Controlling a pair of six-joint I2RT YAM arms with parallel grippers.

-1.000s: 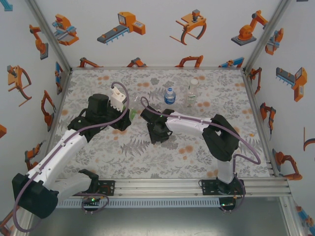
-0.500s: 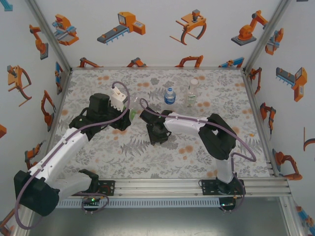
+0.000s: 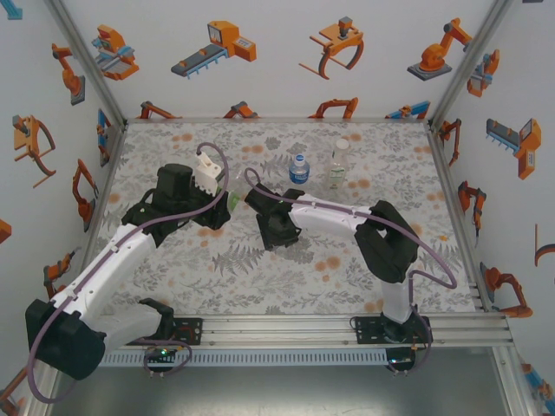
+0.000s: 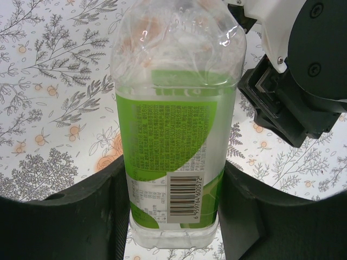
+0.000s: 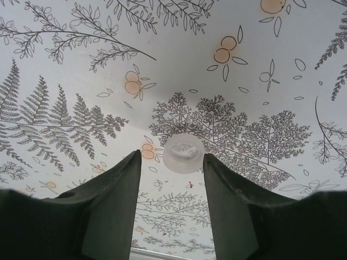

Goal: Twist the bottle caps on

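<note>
The green-labelled bottle (image 4: pixel 176 124) is clamped between the two dark fingers (image 4: pixel 81 216) of the left gripper (image 4: pixel 176 165). The fingers are pressed against its lower sides, just above the base. In the left wrist view the base is at the bottom and the shoulder is at the top, with the barcode facing the camera. In the overhead view this bottle (image 3: pixel 233 201) is seen as a small patch of green at the tip of the left gripper (image 3: pixel 227 206), over the floral-patterned table (image 3: pixel 260 277).

Just to the right of the green-labelled bottle, the right gripper (image 3: pixel 277 230) is lowered close to the table. Its black housing (image 4: pixel 303 81) is seen beside the bottle's shoulder in the left wrist view.

In the right wrist view a small translucent white bottle cap (image 5: pixel 183 153) is framed between the tips of the right gripper (image 5: pixel 171 162). The jaws are parted rather than pinched. A clear gap is left between the cap and one finger (image 5: pixel 111 211), while the other finger (image 5: pixel 233 211) is at or almost at the cap's edge. The cap is resting on the table.

Beyond the green-labelled bottle and to its right, the blue-labelled bottle (image 3: pixel 299 170) is stood upright. The taller bottle with a white label (image 3: pixel 337 172) is stood further right again, near the blue-labelled one.
</note>
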